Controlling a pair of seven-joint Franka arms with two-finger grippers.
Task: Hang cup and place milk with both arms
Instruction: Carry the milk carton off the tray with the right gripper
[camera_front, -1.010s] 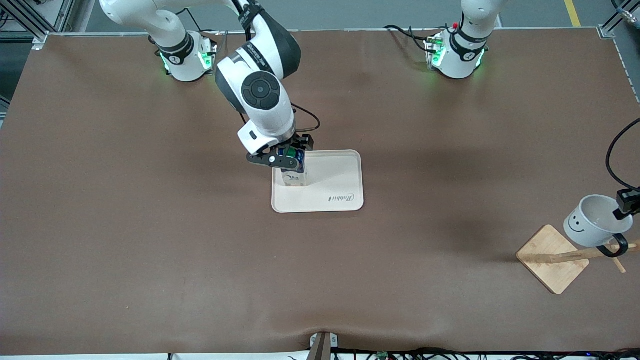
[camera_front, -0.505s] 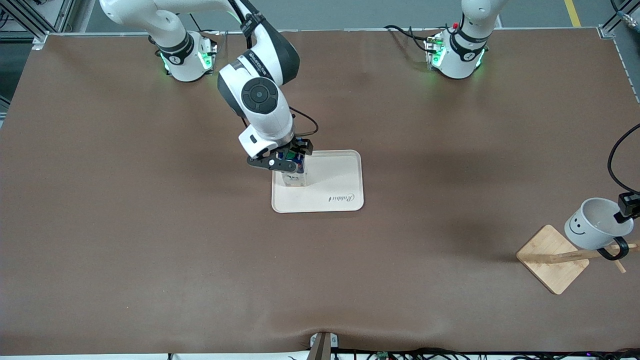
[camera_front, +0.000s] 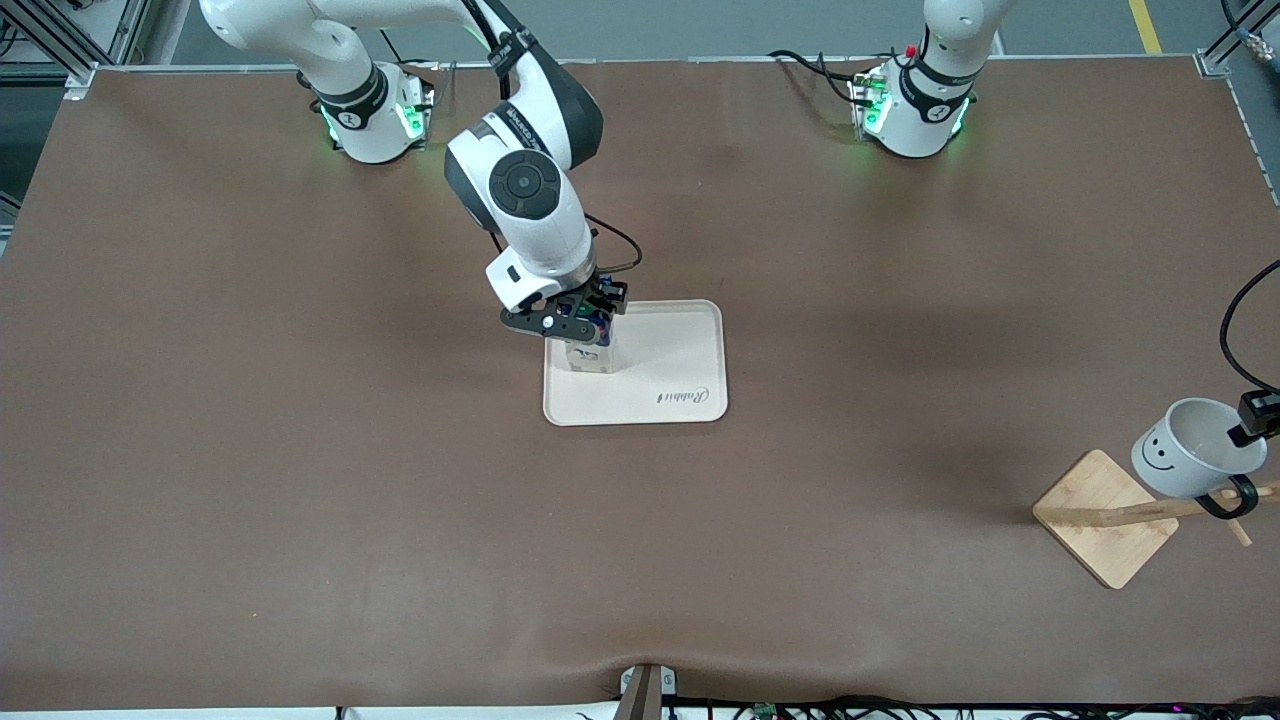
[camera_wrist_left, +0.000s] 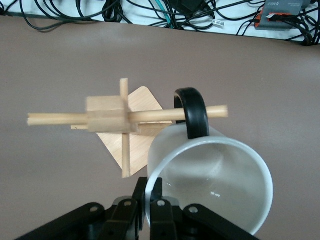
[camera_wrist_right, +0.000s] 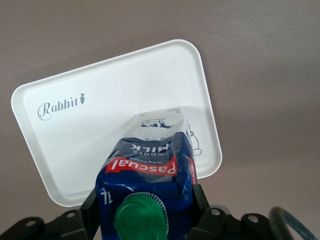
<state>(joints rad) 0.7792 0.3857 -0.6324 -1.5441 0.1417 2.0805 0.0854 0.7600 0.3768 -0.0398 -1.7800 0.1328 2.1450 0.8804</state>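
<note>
The milk (camera_front: 588, 352), a dark-blue carton with a green cap (camera_wrist_right: 142, 217), stands on the white tray (camera_front: 670, 375) by its edge toward the right arm's end. My right gripper (camera_front: 580, 322) is closing on the carton's top, one finger on each side, as the right wrist view (camera_wrist_right: 145, 207) shows. The white smiley cup (camera_front: 1185, 455) hangs tilted at the left arm's end of the table. Its black handle (camera_wrist_left: 192, 112) is looped over a peg (camera_wrist_left: 150, 116) of the wooden rack (camera_front: 1105, 520). My left gripper (camera_front: 1250, 428) is shut on the cup's rim (camera_wrist_left: 154, 200).
The tray (camera_wrist_right: 100, 125) carries the word "Rabbit" and holds nothing but the carton. The rack's square base (camera_wrist_left: 135, 127) sits near the table edge. Cables (camera_wrist_left: 165, 12) lie along the table's edge by the front camera. Brown table (camera_front: 300, 450) lies bare round the tray.
The left gripper has lowered the cup slightly, its handle staying round the peg. The right arm's wrist has shifted a little over the carton, which stays in place on the tray.
</note>
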